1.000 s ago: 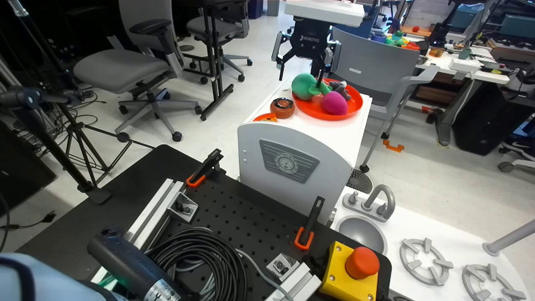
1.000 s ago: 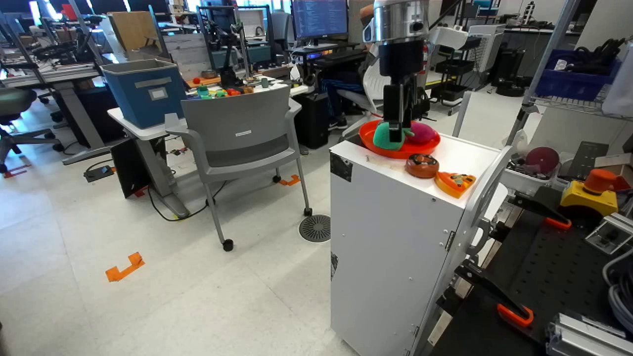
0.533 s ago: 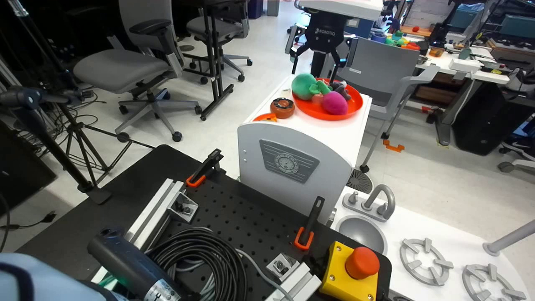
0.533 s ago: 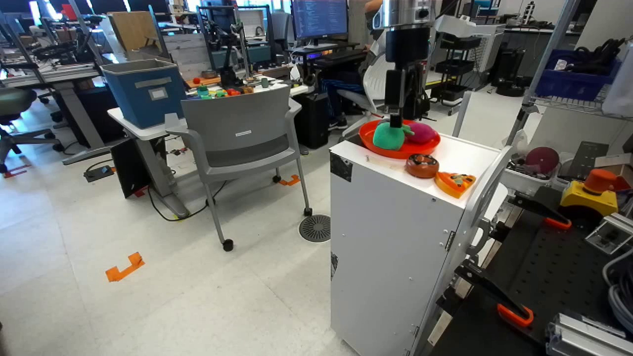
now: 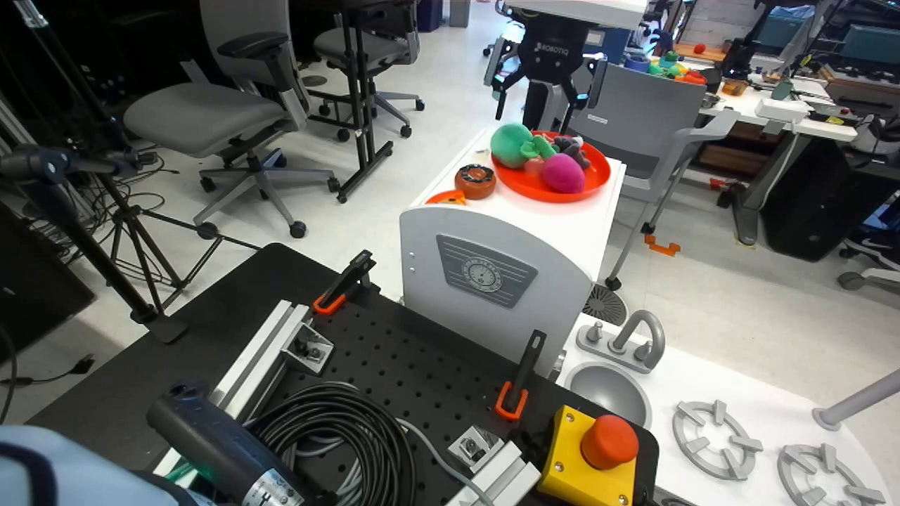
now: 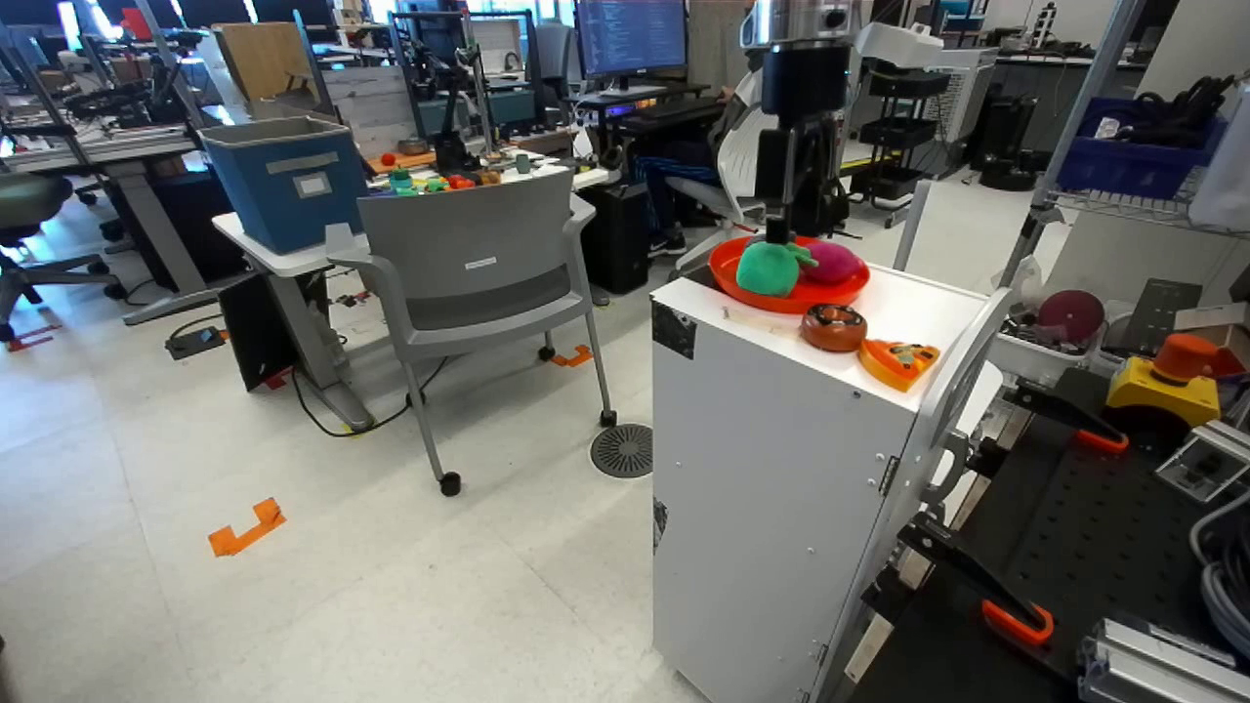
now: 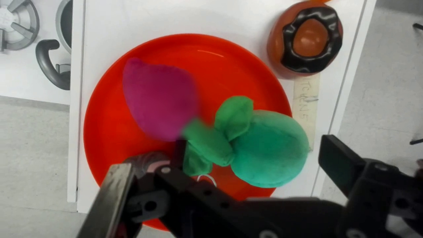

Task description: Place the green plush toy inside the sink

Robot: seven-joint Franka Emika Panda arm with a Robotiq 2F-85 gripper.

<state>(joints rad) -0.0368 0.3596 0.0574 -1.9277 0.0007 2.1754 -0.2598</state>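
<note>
Gripper [image 5: 532, 124]: I had it over the red plate [image 7: 228, 59], fingers wide apart.
Green plush toy [image 7: 271, 148]: sat on the plate, by its rim; showed between the fingers in my wrist view, contact I couldn't tell.
Magenta ball [image 7: 162, 99]: same plate, beside the toy's leaves.
Sink [image 5: 610, 392]: was well apart from the plate, in the white counter [image 5: 696, 379].

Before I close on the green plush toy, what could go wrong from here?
The gripper stands open, but in the wrist view one finger shows right beside the leaves of the green plush toy, so closing could pinch those, not the round body. The magenta toy lies by the stem on the red plate and might get dragged along. At the sink, the faucet is too far off to snag the toy.
</note>
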